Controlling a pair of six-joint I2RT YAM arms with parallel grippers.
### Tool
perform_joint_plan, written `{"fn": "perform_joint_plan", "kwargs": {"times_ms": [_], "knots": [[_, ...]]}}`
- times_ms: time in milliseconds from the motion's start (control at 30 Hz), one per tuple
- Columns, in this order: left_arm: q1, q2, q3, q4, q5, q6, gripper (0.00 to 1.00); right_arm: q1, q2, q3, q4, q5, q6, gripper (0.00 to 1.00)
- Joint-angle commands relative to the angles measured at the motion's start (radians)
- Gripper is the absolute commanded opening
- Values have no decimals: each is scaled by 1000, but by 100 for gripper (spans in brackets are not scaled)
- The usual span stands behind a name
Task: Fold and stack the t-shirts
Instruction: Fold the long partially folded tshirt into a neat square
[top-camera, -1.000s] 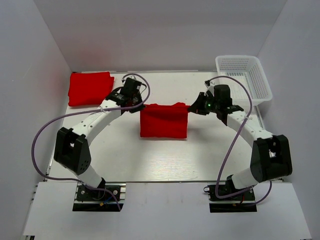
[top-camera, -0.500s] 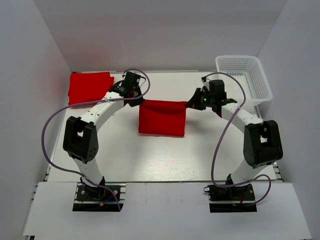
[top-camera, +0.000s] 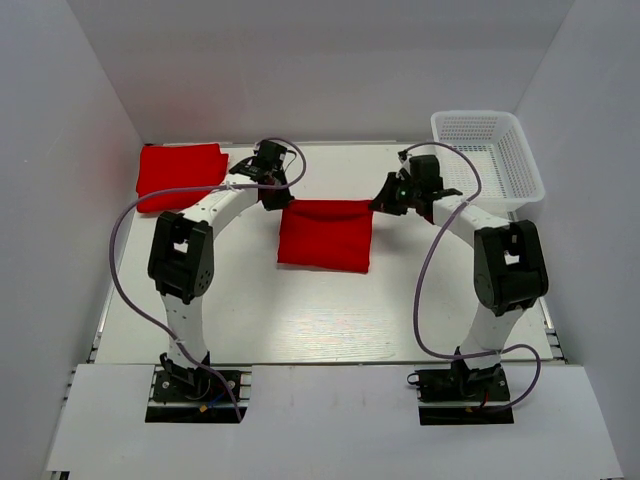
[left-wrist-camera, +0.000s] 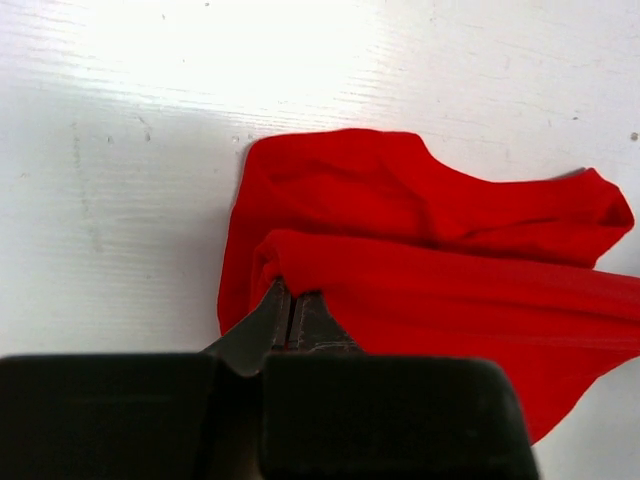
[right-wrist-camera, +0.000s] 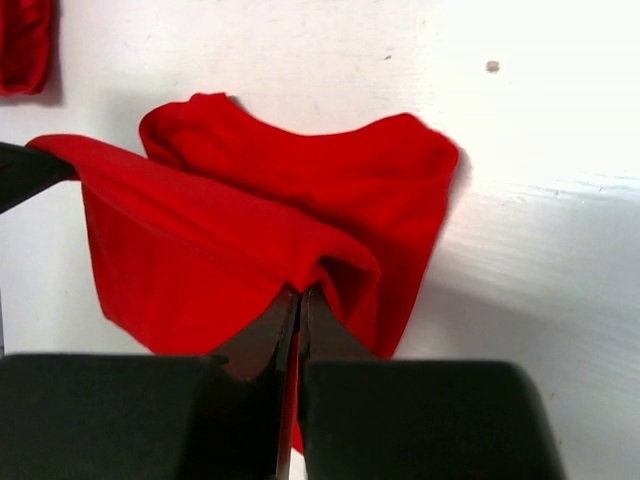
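Left jaws, right of the folded t-shirt lying in the bench's far-left corner: pinched shut on the far-left corner of the second t-shirt. That shirt lies mid-bench, its far edge raised and doubled over between the arms. Right jaws: clamped shut on its far-right corner. White mesh basket sits at far right.

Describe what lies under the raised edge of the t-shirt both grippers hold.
A lower layer of the same t-shirt, lying on the white table. Anything beneath that layer is covered.
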Motion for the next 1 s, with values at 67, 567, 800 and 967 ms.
{"fn": "perform_joint_plan", "kwargs": {"times_ms": [67, 567, 800, 967], "knots": [[37, 51, 91, 35, -6, 54, 2, -24, 67, 95, -7, 94, 18, 0], [77, -5, 41, 159, 226, 330, 100, -38, 8, 108, 66, 56, 28, 90], [57, -63, -102, 185, 387, 453, 100, -32, -166, -87, 53, 34, -14, 90], [48, -25, -137, 176, 366, 463, 100, -32, -292, -217, 34, 59, -32, 90]]}}
